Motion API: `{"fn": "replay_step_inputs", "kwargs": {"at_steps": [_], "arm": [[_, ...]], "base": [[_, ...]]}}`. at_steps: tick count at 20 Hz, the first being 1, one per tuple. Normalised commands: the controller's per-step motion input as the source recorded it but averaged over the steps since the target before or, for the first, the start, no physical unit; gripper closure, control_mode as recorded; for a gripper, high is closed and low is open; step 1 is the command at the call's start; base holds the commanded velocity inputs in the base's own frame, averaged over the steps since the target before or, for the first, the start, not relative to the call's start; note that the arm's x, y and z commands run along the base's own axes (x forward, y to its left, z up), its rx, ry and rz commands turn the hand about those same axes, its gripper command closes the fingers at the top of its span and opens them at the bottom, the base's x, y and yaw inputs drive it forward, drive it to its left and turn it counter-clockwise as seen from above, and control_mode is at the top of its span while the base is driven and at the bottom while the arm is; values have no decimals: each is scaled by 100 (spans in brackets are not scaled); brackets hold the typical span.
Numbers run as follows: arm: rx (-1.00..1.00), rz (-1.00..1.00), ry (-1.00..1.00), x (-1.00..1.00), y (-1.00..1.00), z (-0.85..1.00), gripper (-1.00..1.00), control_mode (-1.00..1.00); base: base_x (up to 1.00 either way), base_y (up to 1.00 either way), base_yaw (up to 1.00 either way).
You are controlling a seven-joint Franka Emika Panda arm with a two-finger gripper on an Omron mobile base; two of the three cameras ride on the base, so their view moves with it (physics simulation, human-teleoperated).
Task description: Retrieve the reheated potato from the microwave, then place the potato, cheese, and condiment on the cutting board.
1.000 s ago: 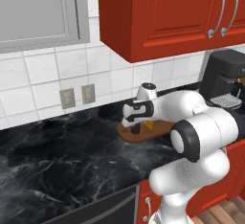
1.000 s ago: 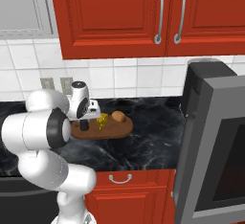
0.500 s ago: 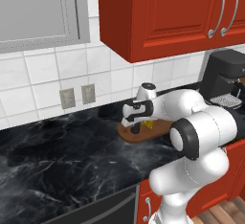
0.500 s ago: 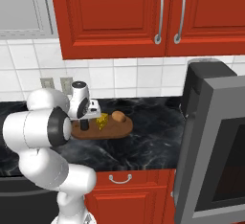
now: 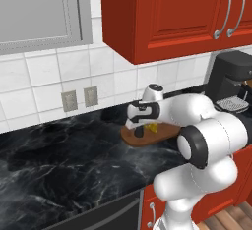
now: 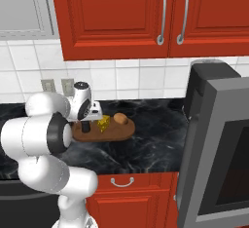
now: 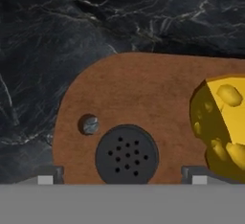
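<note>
Gripper (image 7: 122, 177) open over upright, dark, perforated-top condiment (image 7: 126, 155) on cutting board (image 7: 143, 94).

Over the last second your gripper (image 5: 136, 126) has lifted a little off the condiment (image 5: 139, 131), and that is about the only change. A second ago the hand sat low, right over the small dark bottle at the left end of the cutting board (image 5: 162, 136); now it hangs slightly higher above it, and in the right base view the condiment (image 6: 85, 126) shows a bit more of itself under the gripper (image 6: 90, 118). From the hand view you look straight down on the bottle's perforated cap (image 7: 126, 154), with the jaws spread wide either side of it, not touching.
</note>
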Motion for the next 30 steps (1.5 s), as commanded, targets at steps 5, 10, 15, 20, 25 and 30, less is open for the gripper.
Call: {"fn": "replay_step_inputs", "kwargs": {"at_steps": [5, 10, 15, 20, 25, 30], "arm": [[2, -4, 1, 0, 0, 40, -100, -100], [0, -4, 0, -26, 0, 39, -100, -100], [0, -7, 1, -52, 0, 23, -100, -100], [0, -12, 4, -52, -3, 22, -100, -100], [3, -9, -1, -52, -13, 24, -100, -100], [0, -9, -11, -56, -18, 22, -100, -100]], "base": [[0, 0, 0], [0, 0, 0], [0, 0, 0], [0, 0, 0], [0, 0, 0], [0, 0, 0]]}}
